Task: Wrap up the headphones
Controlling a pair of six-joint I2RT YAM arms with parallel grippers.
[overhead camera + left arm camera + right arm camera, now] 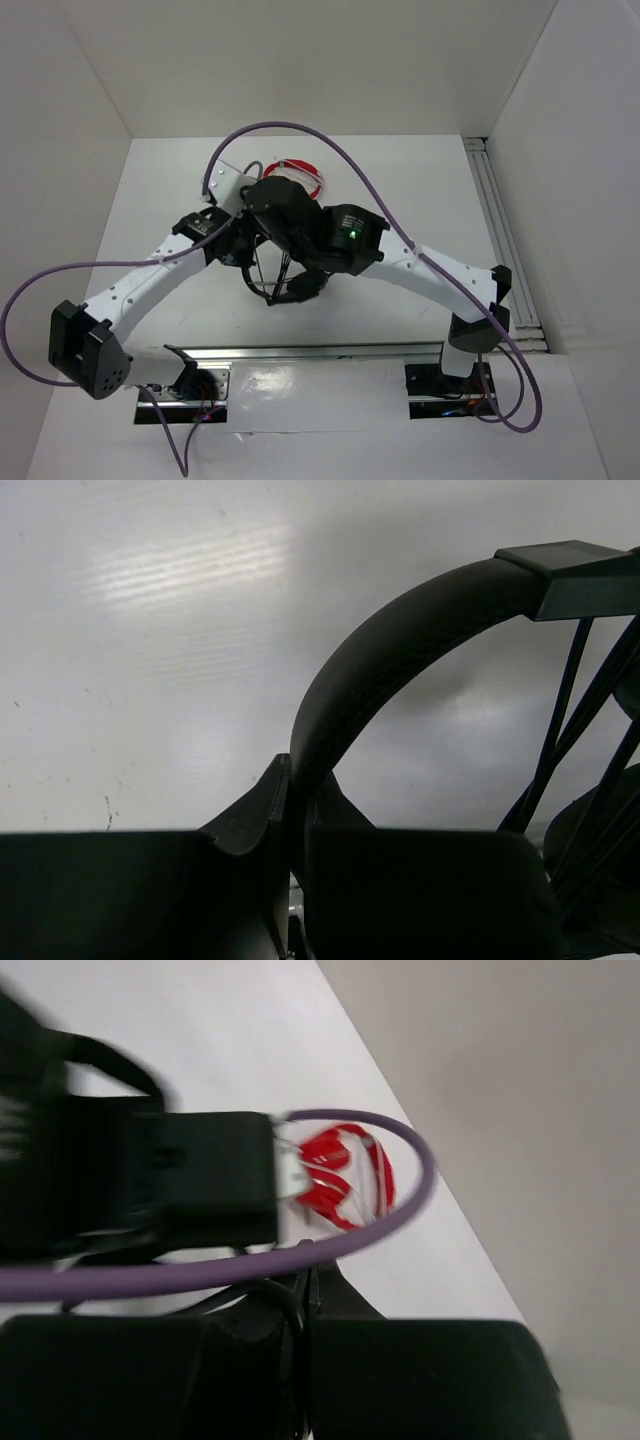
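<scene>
Top external view: the white counter [400, 180] is carrying everything. The left arm [150, 275] and right arm [440, 270] are meeting over its middle and hiding most of the headphones [400, 620] beneath their wrists. Thin dark strands are showing below that junction.

Left wrist view: the left end effector [298, 802] is pinching the black headband, which is arcing up and to the right from between the pressed fingers. Several straight runs of the cable [565, 710] are crossing behind the band at the right.

Right wrist view (blurred): the right end effector [305, 1305] is sitting pressed together, a thin dark run of cable entering the seam. A purple lead [200, 1275] is sweeping across in front. A red and white object is lying further off on the counter, apart from the grip.
</scene>
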